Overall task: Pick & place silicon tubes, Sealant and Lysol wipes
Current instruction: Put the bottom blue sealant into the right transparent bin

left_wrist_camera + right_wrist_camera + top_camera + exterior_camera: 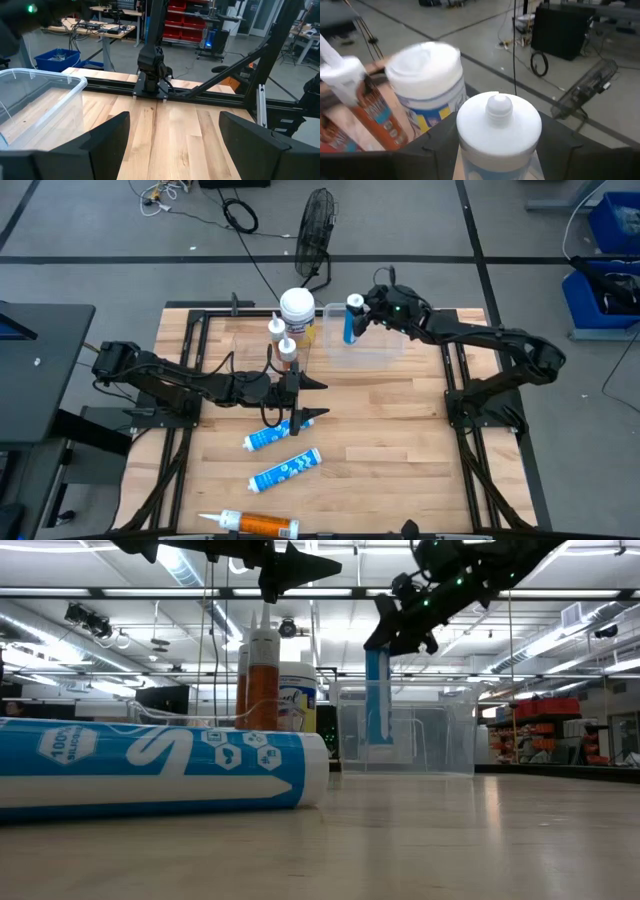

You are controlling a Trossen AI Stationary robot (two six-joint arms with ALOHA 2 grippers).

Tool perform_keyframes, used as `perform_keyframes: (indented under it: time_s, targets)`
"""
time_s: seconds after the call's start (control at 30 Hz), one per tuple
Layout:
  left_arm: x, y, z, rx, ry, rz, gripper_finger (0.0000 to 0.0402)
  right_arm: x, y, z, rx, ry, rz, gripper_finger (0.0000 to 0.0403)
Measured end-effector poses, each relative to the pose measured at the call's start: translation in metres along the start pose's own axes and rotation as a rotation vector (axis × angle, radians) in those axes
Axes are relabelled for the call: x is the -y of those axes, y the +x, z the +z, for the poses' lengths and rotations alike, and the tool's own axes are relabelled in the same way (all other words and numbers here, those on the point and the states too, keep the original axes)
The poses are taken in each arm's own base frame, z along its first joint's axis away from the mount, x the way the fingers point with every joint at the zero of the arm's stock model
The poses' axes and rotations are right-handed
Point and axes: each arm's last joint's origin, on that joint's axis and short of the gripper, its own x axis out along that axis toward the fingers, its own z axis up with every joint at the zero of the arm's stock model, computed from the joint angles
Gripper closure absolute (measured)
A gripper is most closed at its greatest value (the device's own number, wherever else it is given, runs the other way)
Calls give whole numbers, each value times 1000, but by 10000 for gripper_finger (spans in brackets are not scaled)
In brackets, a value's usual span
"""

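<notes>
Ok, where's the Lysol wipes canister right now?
In the high view the Lysol wipes stand upright at the table's far edge, left of the clear bin, with two upright orange tubes just in front.

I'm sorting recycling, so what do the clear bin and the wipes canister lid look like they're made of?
The clear bin looks like thin glossy plastic: you see straight through its walls, and its rim catches light. The Lysol wipes canister's white lid looks like smooth moulded plastic, opaque, with a soft sheen. Neither can be confirmed from looks alone.
</notes>
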Motion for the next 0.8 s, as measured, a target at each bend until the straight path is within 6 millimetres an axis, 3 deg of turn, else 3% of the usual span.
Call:
perform_keyframes:
  time_s: [0.4, 0.8]
  targets:
    - [0, 0, 0, 1, 0, 0, 90, -3, 35, -21, -16, -20, -2, 194]
    - [0, 0, 0, 1, 0, 0, 90, -3, 36, -21, -1, -43, -8, 194]
